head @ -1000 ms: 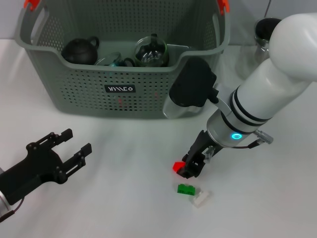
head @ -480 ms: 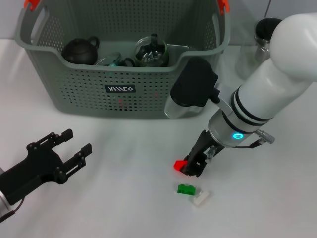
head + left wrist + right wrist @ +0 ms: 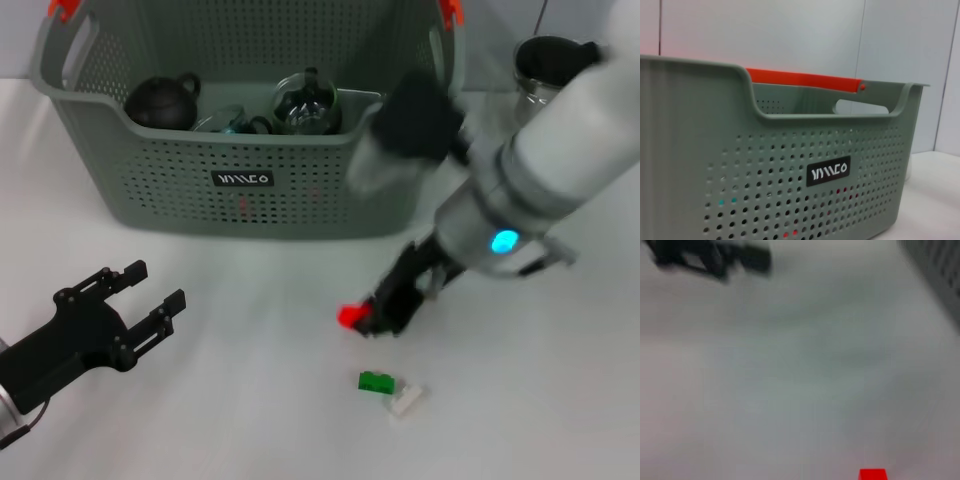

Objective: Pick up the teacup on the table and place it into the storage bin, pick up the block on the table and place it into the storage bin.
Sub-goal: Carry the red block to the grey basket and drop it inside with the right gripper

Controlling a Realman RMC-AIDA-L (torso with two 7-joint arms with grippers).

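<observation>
The grey-green storage bin (image 3: 250,190) stands at the back of the table and fills the left wrist view (image 3: 790,175). In front of its right end, my right gripper (image 3: 372,318) is shut on a red block (image 3: 349,317), held a little above the table. That red block (image 3: 872,474) also shows at the edge of the right wrist view. A green block (image 3: 376,381) and a white block (image 3: 405,399) lie on the table just below it. No teacup shows on the table. A small clear vessel (image 3: 228,122) lies inside the bin. My left gripper (image 3: 135,300) hovers open at the lower left.
Inside the bin sit a black teapot (image 3: 163,101) and a glass teapot (image 3: 305,103). A glass jug with a black lid (image 3: 545,62) stands right of the bin. Orange handle clips (image 3: 452,12) mark the bin's ends.
My right arm has risen and swung toward the bin, carrying the red block up and slightly left off the table. The left arm and the green and white blocks have stayed put.
</observation>
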